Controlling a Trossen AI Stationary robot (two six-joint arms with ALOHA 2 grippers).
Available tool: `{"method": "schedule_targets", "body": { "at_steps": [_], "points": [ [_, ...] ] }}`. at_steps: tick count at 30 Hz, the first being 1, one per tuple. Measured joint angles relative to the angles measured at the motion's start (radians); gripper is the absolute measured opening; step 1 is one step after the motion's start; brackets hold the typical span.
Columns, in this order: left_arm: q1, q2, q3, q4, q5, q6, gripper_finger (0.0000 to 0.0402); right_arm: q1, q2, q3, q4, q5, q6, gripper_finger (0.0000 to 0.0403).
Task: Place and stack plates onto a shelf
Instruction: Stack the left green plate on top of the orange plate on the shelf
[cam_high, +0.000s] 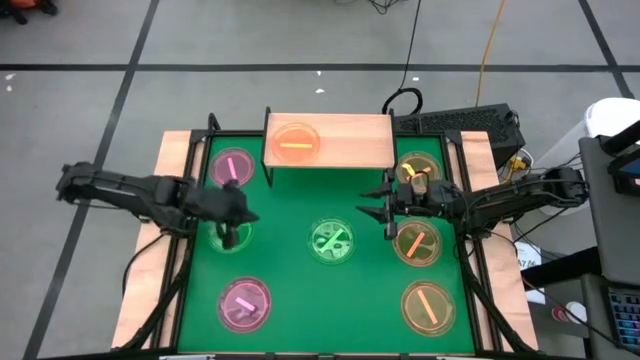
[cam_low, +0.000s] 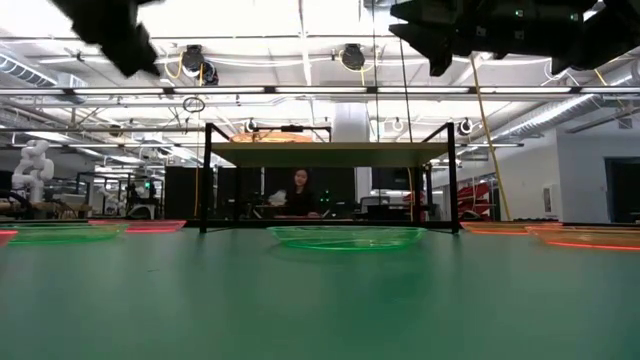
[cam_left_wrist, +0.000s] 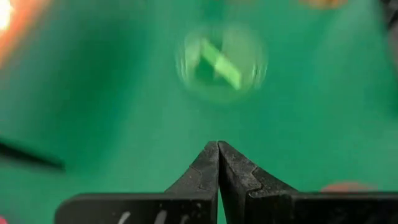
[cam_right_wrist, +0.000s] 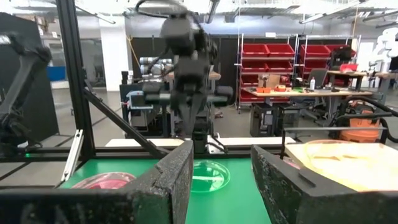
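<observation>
closest to the lens in my low view is just the green table (cam_low: 320, 300), a big flat stretch of it, with the shelf (cam_high: 328, 140) standing at the far edge on its thin black legs. one amber plate (cam_high: 295, 143) already sits on the shelf's left half, so i reckon the right half is being kept free for a second stack. both arms are up off the surface, which makes sense to me as a between-picks pose. the left gripper (cam_high: 232, 215) hangs over the left side of the table above a green plate (cam_high: 236, 236) it partly covers, and my left wrist cam shows its fingers (cam_left_wrist: 205, 171) pressed together with nothing between them. the right gripper (cam_high: 385, 210) is over toward the middle-right, partly open and carrying nothing, aimed across at the other arm. the rest of the plates lie flat and well apart: the green plate in the centre (cam_high: 332, 241), a pink plate (cam_high: 232, 167) just left of the shelf, another pink plate near the front left (cam_high: 243, 303), and three amber plates down the right side (cam_high: 417, 243). nothing really blocks the centre one. the shelf's legs and the right arm crowding those amber plates look like the awkward bits to me. there's a person (cam_low: 300, 190) seated way back in the room, visible under the shelf.
</observation>
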Motion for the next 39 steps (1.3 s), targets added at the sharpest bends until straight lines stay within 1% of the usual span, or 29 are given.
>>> {"method": "schedule_targets", "body": {
  "at_steps": [4,7,9,11,14,18,25,34,36,39],
  "points": [
    [-0.06,0.126,-0.036,-0.092,0.036,-0.134,0.0008,0.0,0.0,0.0,-0.012,0.0,0.0,0.0144],
    [-0.101,0.201,-0.05,-0.09,0.072,-0.184,0.0023,0.0,0.0,0.0,-0.012,0.0,0.0,0.0144],
    [-0.126,0.239,-0.047,-0.076,0.085,-0.183,0.0035,0.0,0.0,0.0,-0.012,0.0,0.0,0.0144],
    [-0.145,0.271,-0.047,-0.077,0.075,-0.177,0.0047,0.0,0.0,0.0,-0.011,0.0,0.0,0.0144],
    [-0.166,0.316,-0.056,-0.096,0.026,-0.217,0.0061,0.0,0.0,0.0,-0.011,0.0,0.0,0.0144],
    [-0.175,0.376,-0.063,-0.122,0.013,-0.239,0.0067,0.0,0.0,0.0,-0.011,0.0,0.0,0.0144],
    [-0.18,0.429,-0.063,-0.124,0.01,-0.268,0.0068,0.0,0.0,0.0,-0.012,0.0,0.0,0.0144],
    [-0.215,0.437,-0.063,-0.124,0.012,-0.284,0.0069,0.0,0.0,0.0,-0.018,0.0,0.0,0.0144],
    [-0.223,0.437,-0.063,-0.124,0.016,-0.296,0.0078,0.0,0.0,0.0,-0.019,0.001,0.0,0.0144],
    [-0.234,0.437,-0.063,-0.122,0.006,-0.318,0.0108,0.0,0.0,0.0,-0.019,0.0,0.0,0.0144]
  ]
}}
